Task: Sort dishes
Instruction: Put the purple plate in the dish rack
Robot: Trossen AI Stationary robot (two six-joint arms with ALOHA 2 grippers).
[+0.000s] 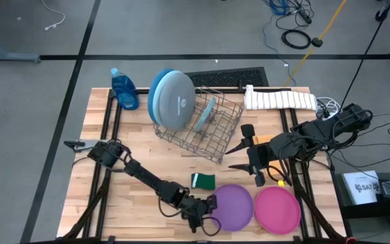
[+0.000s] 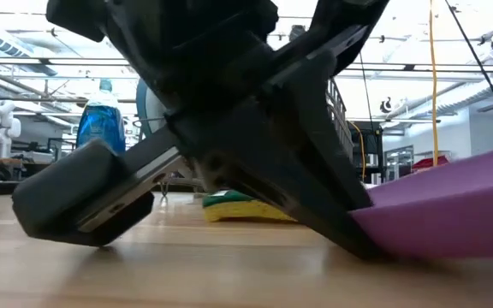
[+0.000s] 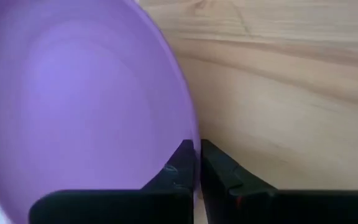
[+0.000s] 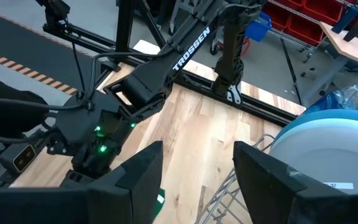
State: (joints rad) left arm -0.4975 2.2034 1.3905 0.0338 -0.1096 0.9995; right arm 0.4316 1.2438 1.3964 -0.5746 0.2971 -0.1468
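Lifting the purple plate cleanly calls for a firm pinch on its rim and a slow rise, keeping the disc tilted so that it does not slip out or knock the pink plate just beside it at 3 o'clock. Left gripper down at the table's 6 o'clock edge, fingers nearly together, one above and one below the plate's 9 o'clock rim, so judged as clamped on it; in the low view that edge already raised off the wooden table. Green sponge near, at about 11 o'clock from the purple plate, better not touched during the lift. Right gripper hanging over the table at about 3 o'clock of centre, beside the wire rack, jaws partly open and holding nothing. Large deep-blue plate and large pale-blue plate standing upright together at the rack's 9 o'clock end, teal plate upright in the rack's middle. Probably best to carry the purple plate toward a free slot of the rack, without swinging into the waiting right arm.
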